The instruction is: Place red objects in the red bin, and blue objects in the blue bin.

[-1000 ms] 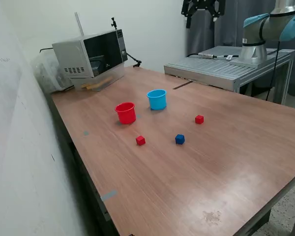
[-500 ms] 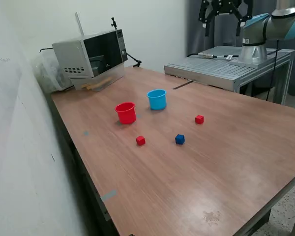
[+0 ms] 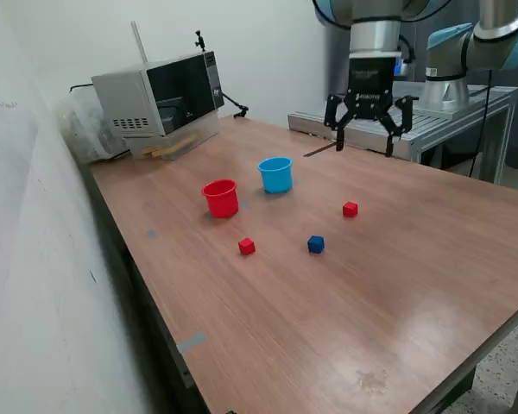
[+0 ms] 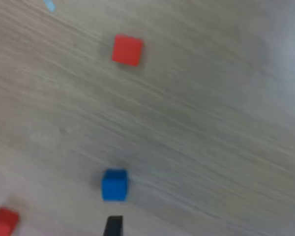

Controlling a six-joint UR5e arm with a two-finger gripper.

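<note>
Above the table (image 3: 397,285) hangs the gripper (image 3: 363,129), its fingers wide apart and holding nothing. Below sit two red cubes (image 3: 247,247) and one blue cube (image 3: 316,244).

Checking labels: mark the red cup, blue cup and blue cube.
red cup (image 3: 221,198), exterior view, front wall.
blue cup (image 3: 276,176), exterior view, front wall.
blue cube (image 3: 316,245), exterior view, front face.

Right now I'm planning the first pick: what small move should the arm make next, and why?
Probably lower the open pincer toward the red cube nearest it. The pincer hangs empty above the table, and all three visible cubes lie outside the cups.
</note>
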